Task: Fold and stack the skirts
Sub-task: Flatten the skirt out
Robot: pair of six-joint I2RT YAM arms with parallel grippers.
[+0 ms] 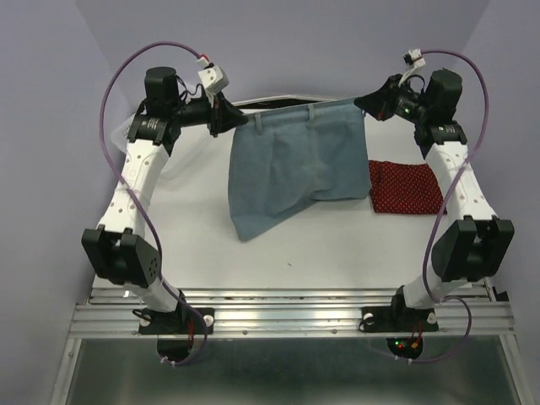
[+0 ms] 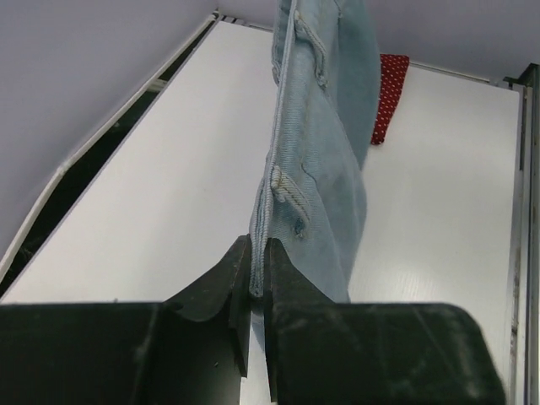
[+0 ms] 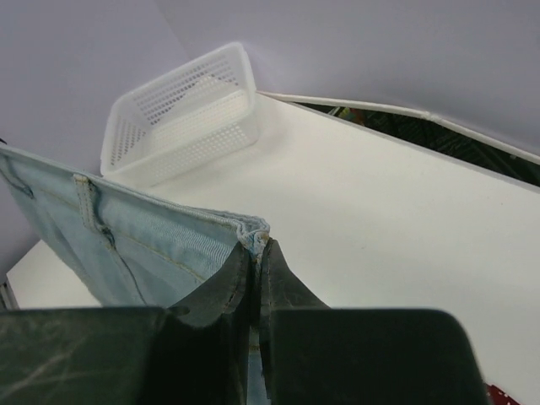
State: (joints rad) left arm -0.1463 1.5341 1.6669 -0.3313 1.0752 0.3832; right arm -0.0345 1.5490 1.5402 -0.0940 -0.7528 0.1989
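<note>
The light blue denim skirt (image 1: 295,164) hangs in the air at the back of the table, stretched by its waistband between both grippers. My left gripper (image 1: 234,118) is shut on the waistband's left corner (image 2: 257,274). My right gripper (image 1: 364,105) is shut on the waistband's right corner (image 3: 257,239). The skirt's hem hangs unevenly, lowest at the left, clear of the table. The dark red dotted skirt (image 1: 407,187) lies folded flat on the table to the right, below my right gripper; it also shows in the left wrist view (image 2: 388,97).
A white mesh basket (image 3: 181,114) stands at the table's back left, mostly hidden behind the left arm in the top view (image 1: 181,169). The white table (image 1: 321,253) ends at a metal rail at the near edge.
</note>
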